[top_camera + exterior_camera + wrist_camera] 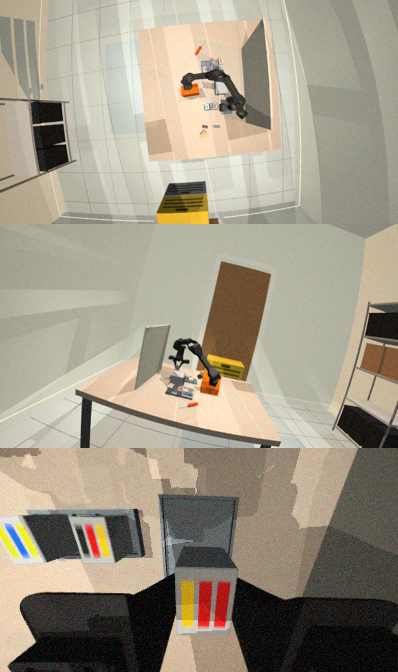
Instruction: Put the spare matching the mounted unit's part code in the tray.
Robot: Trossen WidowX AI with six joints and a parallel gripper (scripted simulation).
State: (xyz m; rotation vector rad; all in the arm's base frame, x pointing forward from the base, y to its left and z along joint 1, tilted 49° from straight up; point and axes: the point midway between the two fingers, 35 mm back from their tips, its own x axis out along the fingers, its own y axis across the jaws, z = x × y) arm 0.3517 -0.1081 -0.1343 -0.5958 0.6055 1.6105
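My gripper [177, 367] [202, 577] is shut on a dark grey spare with a light label of yellow, red and red stripes [205, 610]. It holds the spare upright above the table, near the blue-grey tray [226, 112] [163, 538]. The tray is rectangular and shows no object inside in the wrist view; its near end is hidden behind the spare. A grey box-like unit with a light top [221, 88] [178, 378] stands mid-table; no code on it can be read. In the top view the arm covers the fingertips and part of the tray.
A small rack [141, 538] beside the tray holds a yellow-blue-yellow spare [20, 540] and a black-red-yellow spare [94, 540]. Another rack [174, 394] holds several units. A tall grey panel [256, 74] [153, 358], an orange box [190, 91] [209, 387] and a screwdriver [198, 50] [193, 404] are also there.
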